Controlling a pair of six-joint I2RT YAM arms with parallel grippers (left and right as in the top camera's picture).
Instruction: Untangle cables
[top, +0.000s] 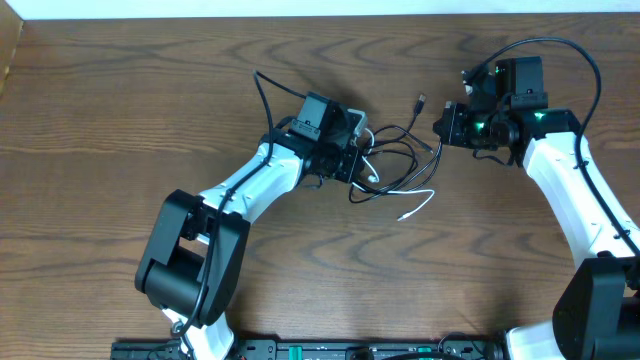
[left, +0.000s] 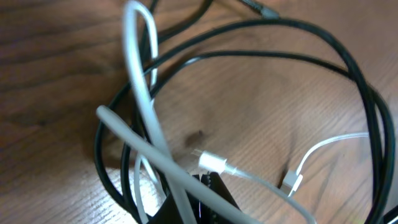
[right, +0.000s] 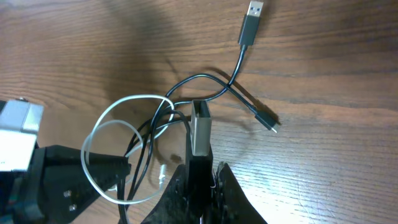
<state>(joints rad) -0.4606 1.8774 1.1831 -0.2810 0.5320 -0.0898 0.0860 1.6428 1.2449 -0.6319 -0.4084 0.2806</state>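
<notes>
our left gripper (left: 208, 186) is closed tight on the white cable (left: 140, 106), which loops up from its fingers and threads through coils of the black cable (left: 380, 130). our right gripper (right: 199, 112) is closed too. the black cable crosses right at its tip, but we cannot tell if it is pinched. the tangle lies between the two arms on the wooden table (top: 150, 100), with a usb plug (right: 251, 22) on the black cable lying free beyond.
</notes>
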